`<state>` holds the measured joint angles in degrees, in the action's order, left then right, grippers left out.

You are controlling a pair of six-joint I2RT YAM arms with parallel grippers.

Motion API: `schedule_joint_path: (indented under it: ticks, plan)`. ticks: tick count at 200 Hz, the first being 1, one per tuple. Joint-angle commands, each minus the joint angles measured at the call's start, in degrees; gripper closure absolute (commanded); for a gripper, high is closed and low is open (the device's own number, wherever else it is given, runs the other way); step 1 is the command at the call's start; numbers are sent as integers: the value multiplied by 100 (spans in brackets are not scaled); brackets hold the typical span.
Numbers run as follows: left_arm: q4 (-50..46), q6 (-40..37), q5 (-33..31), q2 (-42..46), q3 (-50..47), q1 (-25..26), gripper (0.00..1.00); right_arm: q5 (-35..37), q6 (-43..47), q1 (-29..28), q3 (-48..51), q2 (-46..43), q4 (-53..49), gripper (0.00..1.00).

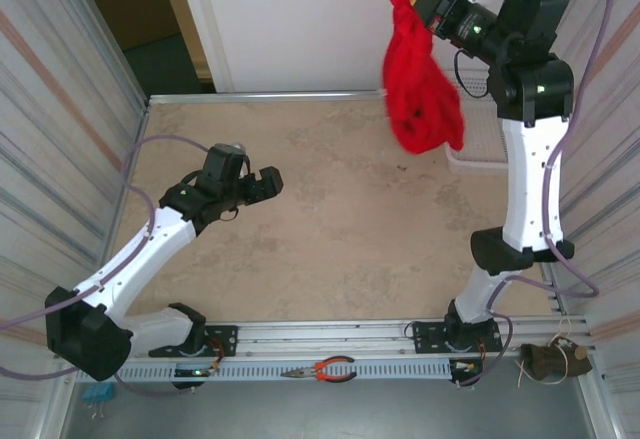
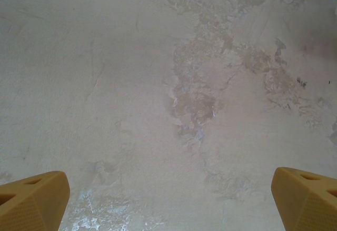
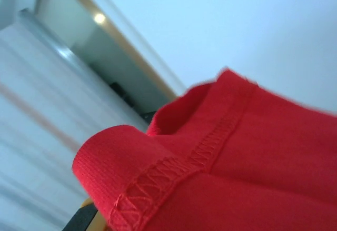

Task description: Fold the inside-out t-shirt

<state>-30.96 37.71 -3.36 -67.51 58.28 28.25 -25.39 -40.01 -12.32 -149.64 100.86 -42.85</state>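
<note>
T-shirt (image 1: 422, 99) red, bunched, hanging beneath right hand (image 1: 418, 1) | right hand clamped on its upper edge, up high | left hand (image 1: 268, 184) spread wide, hovering over counter (image 1: 340, 249)

I see a worn tan table (image 1: 330, 249), blotchy in patches, with a pale ridged tray (image 1: 478, 147) on its far right edge.

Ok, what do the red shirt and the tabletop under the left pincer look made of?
The inside-out t-shirt: soft matte knit cloth, likely cotton jersey; it hangs limp and wrinkled, with zigzag stitching along a seam. The table: hard, matte, pale beige surface with worn, blotchy patches; maybe painted board or laminate, hard to tell.
</note>
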Motion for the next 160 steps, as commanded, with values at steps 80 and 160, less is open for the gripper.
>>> schedule_joint_path:
  ticks: [80, 160]
  plan:
    - [91, -440, -311, -502, 274, -145, 1, 47, -310, -413, 4479, -237, 1506, 100]
    - [503, -681, 82, -2042, 167, -549, 2, -51, -45, 255, 6730, -715, 2027, 100]
